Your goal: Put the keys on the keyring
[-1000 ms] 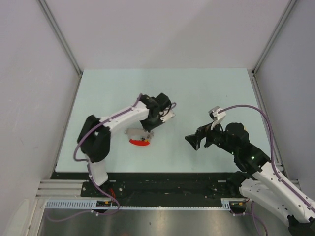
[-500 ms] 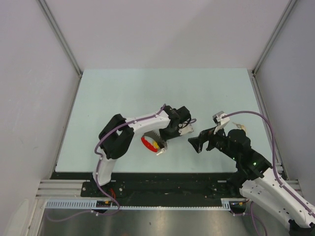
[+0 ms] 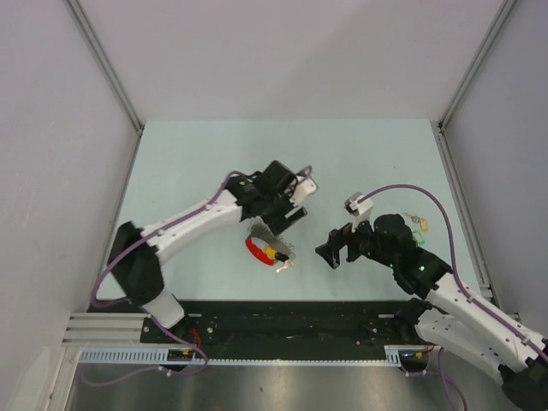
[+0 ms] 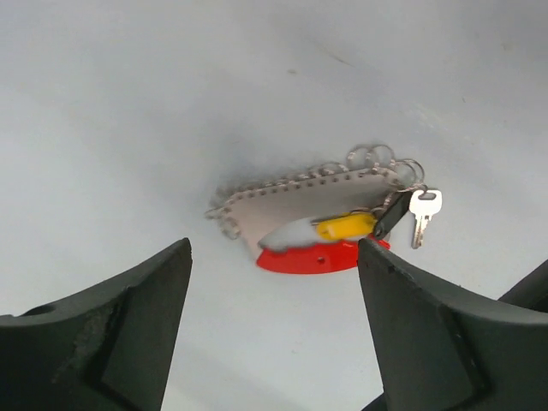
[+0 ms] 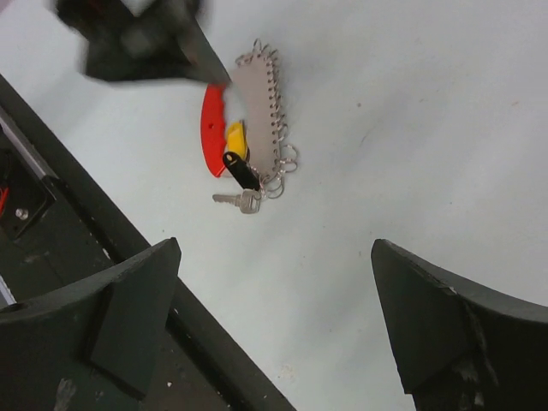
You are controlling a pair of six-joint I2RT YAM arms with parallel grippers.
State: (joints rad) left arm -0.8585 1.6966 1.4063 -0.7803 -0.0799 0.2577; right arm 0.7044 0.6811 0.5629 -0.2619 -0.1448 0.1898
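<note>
— So, where do you stand with it?

— My left gripper (image 4: 274, 250) hangs over the counter (image 3: 197, 154) with its jaws apart and nothing between them. The keyring (image 4: 342, 195) lies flat just beyond the fingertips. It has a grey strap (image 4: 282, 205), a red band (image 4: 312, 257) along one edge and the little rings (image 4: 381, 158) all along the other. My right gripper (image 5: 276, 248) is spread wide too, empty, near the keyring on the other side.

— And the keys?

— A yellow-tagged one (image 4: 347, 225), a black-tagged one (image 4: 396, 210) and a bare silver key (image 4: 424, 214) bunch at one end. Something small with a green tag (image 3: 419, 225) lies well apart, close beside my right arm (image 3: 445, 287). I take it for a key not yet on.

— How would you do it?

— I'd pin the strap with the left, by its red edge, so the rings are free and face the right arm. Then I'd fetch the green piece by its tag, not the blade, and come in low. These things are far smaller than the fingers, so a slow, square approach matters.

— What can't you make out?

— Whether those three keys are truly threaded or only lying against the rings, because the loops overlap. I can't count the rings either. The green piece shows only from above, too tiny to read, and the left gripper is just a blur in the right wrist view.
</note>
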